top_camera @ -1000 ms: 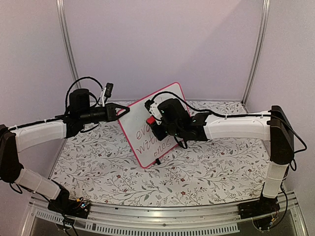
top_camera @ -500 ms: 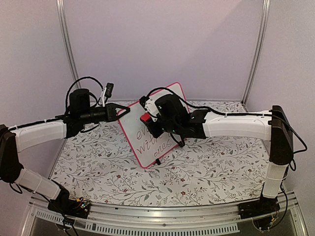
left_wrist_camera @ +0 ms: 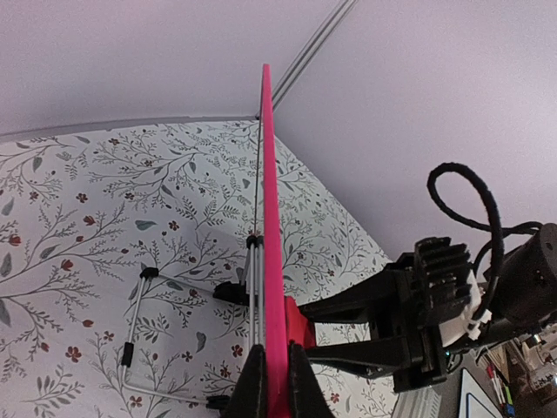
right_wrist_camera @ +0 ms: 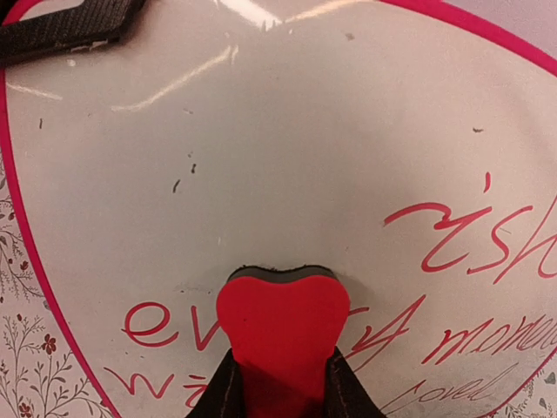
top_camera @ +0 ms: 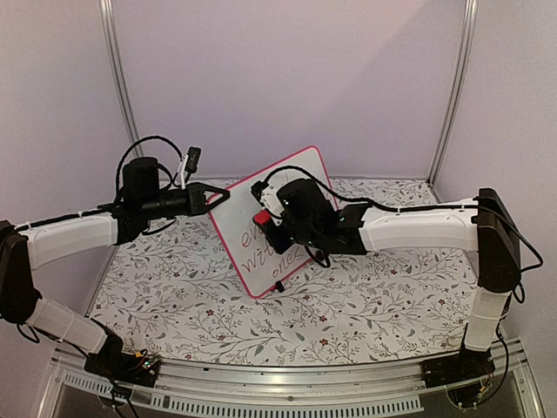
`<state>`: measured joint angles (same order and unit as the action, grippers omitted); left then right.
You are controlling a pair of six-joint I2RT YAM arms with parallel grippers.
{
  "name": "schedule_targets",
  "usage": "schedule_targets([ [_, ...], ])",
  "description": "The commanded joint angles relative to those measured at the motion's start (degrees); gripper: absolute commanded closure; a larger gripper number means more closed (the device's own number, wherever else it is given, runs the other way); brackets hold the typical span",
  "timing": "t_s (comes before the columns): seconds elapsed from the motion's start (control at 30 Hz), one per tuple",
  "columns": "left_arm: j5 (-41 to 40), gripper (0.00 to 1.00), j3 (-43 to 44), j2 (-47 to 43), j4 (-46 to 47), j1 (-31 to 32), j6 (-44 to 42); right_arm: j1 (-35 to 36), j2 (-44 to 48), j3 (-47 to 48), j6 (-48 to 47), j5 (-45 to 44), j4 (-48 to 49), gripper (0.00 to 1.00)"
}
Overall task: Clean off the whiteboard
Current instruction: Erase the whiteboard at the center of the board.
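Erasing is underway: right gripper (right_wrist_camera: 283, 383) is pressing a clamped red foam eraser (right_wrist_camera: 280, 313) on pink-framed whiteboard (right_wrist_camera: 287, 157), left gripper (top_camera: 216, 198) pinching its edge; lettering (right_wrist_camera: 470, 235) is awaiting sweeps.

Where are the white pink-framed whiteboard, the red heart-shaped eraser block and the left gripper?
white pink-framed whiteboard (right_wrist_camera: 261, 157), right wrist view, bare white surface
red heart-shaped eraser block (right_wrist_camera: 283, 318), right wrist view, middle of red face
left gripper (left_wrist_camera: 277, 370), left wrist view, midway between fingertips, on board's edge

Pink-framed white whiteboard (right_wrist_camera: 261, 157), red eraser (right_wrist_camera: 283, 322), grey floral tablecloth (top_camera: 174, 283)
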<state>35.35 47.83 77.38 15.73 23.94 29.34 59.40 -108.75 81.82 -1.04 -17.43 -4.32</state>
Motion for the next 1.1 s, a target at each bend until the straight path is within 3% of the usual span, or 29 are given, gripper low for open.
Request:
schedule_targets([
  [0.0,6.0,1.00,-0.5,-0.4,0.9,1.9,1.9,-0.9,0.0,-0.8,0.6,-0.5,-1.8,0.75],
  [0.67,5.9,1.00,-0.5,-0.9,0.8,1.8,1.8,-3.6,-1.9,10.2,-0.6,-1.6,-4.5,0.75],
  [1.07,6.0,1.00,-0.4,-1.0,0.8,1.9,1.9,-4.1,0.1,8.9,-1.5,-2.3,-4.6,0.74],
])
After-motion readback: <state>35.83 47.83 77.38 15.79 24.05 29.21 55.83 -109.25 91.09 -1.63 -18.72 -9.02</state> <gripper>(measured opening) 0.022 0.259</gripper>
